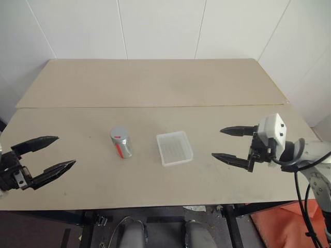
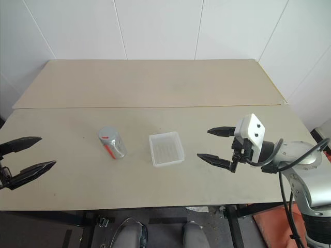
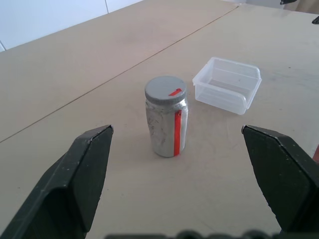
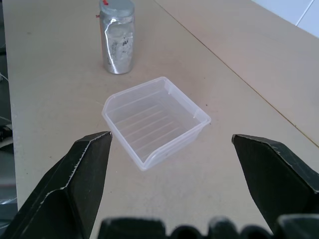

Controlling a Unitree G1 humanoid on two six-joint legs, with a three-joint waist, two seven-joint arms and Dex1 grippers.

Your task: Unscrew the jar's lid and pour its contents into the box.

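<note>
Nothing gripped yet: left gripper [image 1: 51, 153] and right gripper [image 1: 231, 144] spread wide and empty, flanking the work, likely staged for a two-handed unscrew. Jar [image 1: 121, 142] upright mid-table [image 1: 155, 82], lid [image 3: 165, 89] on, box [image 1: 174, 148] just beside, ready to catch the pour.

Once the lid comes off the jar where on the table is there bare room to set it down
Bare tabletop lies behind the silver-sided, red-labelled jar and the translucent white plastic box. More lies between box and open right gripper, and between jar and open left gripper. The gap between box and right gripper is narrowest.
</note>
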